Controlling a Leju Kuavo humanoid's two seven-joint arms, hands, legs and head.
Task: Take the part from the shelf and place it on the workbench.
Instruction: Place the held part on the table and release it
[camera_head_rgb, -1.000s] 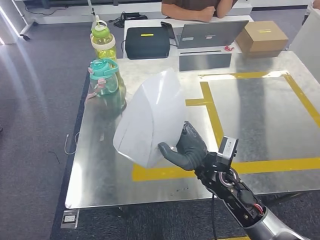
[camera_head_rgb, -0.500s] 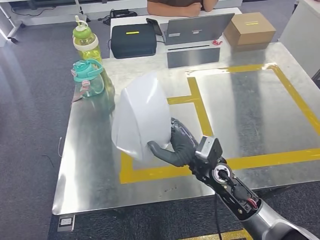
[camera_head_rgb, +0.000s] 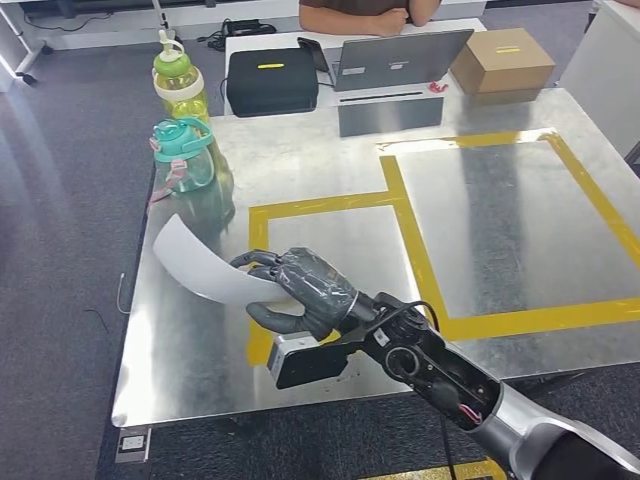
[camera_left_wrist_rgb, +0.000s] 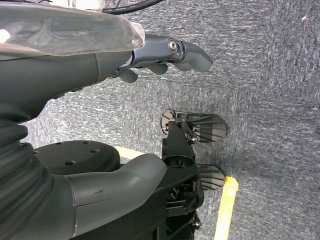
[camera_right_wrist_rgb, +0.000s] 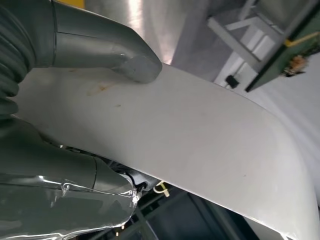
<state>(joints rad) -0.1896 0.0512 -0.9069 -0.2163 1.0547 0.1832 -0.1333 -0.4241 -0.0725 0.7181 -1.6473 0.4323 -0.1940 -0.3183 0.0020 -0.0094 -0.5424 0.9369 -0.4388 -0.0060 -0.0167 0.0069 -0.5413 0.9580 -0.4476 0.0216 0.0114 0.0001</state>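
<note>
One curved white plastic shell part (camera_head_rgb: 200, 268), held tipped up and edge-on in the head view, pinched at its near end by the dark-fingered right hand (camera_head_rgb: 302, 293) and reaching out over the front-left stretch of the shiny metal workbench (camera_head_rgb: 513, 215), close above the surface; contact with the metal not readable from here. In the right wrist view, thick grey thumb (camera_right_wrist_rgb: 113, 52) pressed on the broad pale face of the part (camera_right_wrist_rgb: 196, 145), darker fingers below, so a firm grasp on one end only. Likely trouble: with the hold so far to one end, a tip or swing of the free end on release, then a slide across the slick metal toward the left edge just beside it and a drop to the grey carpet. Also possible: a sweep of the free end into the teal-lidded translucent bottle (camera_head_rgb: 190, 160) standing near, knocking it over. Left hand (camera_left_wrist_rgb: 113, 65) hanging over the carpet, fingers loosely apart, grasping nothing. Counted: one part, two bottles (the teal-lidded one and a green-lidded yellowish bottle (camera_head_rgb: 180, 82) behind it), one black box-shaped device (camera_head_rgb: 272, 80), one grey open laptop (camera_head_rgb: 396, 58), one brown cardboard box (camera_head_rgb: 503, 58), one person's folded arms (camera_head_rgb: 370, 14) beyond the laptop.
</note>
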